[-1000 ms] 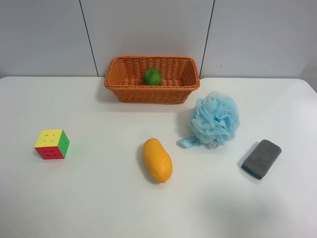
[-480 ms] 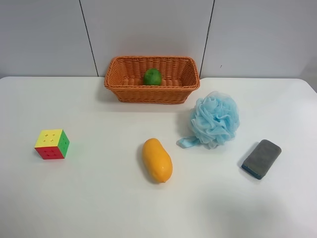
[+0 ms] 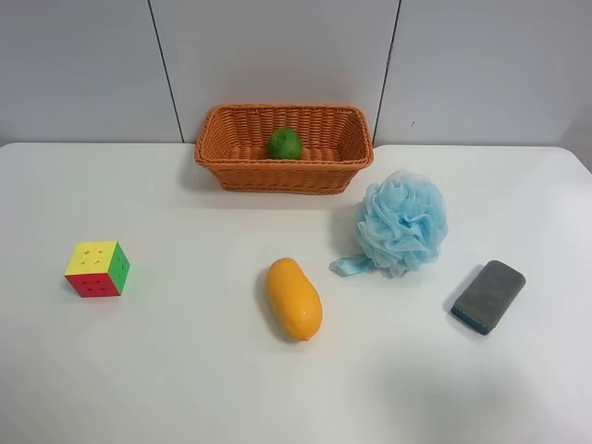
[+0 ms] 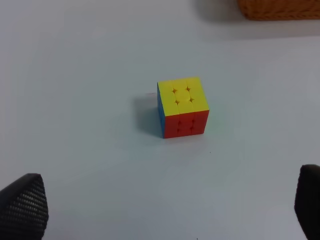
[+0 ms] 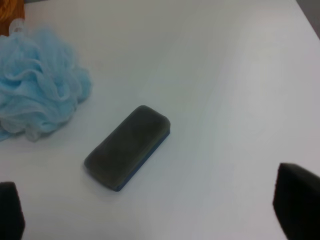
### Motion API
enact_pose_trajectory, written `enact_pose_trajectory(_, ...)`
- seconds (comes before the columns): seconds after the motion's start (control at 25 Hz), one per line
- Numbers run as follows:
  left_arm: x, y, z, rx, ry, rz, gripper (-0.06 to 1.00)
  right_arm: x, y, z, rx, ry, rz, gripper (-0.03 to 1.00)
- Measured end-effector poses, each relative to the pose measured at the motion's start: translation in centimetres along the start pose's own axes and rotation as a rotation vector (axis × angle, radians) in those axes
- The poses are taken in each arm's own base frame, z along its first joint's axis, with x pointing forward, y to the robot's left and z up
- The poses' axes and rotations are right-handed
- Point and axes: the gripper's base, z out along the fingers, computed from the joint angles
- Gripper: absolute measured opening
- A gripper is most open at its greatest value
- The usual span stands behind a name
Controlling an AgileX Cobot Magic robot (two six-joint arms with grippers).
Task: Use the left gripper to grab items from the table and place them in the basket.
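The wicker basket (image 3: 277,176) stands at the back of the white table (image 3: 185,370) with the round green fruit (image 3: 285,142) inside it. The puzzle cube (image 3: 97,268), the mango (image 3: 293,299), the light-blue pouf (image 3: 401,223) and the dark grey sponge (image 3: 488,295) lie on the table. No arm shows in the exterior high view. In the left wrist view my left gripper (image 4: 165,210) is open and empty, with the cube (image 4: 183,106) ahead of it, apart. In the right wrist view my right gripper (image 5: 152,210) is open and empty, short of the sponge (image 5: 127,146).
A basket corner (image 4: 280,9) shows at the edge of the left wrist view. The pouf (image 5: 35,100) lies beside the sponge in the right wrist view. A grey panelled wall (image 3: 277,55) rises behind the table.
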Motion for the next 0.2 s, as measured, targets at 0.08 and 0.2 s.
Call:
enact_pose_trajectory(0.08, 0.00, -0.01, 0.00, 0.001, 0.000, -0.001, 0.99, 0.00, 0.00, 0.00, 0.000, 0.000, 0.000, 0.99)
enact_pose_trajectory(0.2, 0.00, -0.01, 0.00, 0.001, 0.000, -0.001, 0.99, 0.00, 0.00, 0.00, 0.000, 0.000, 0.000, 0.99)
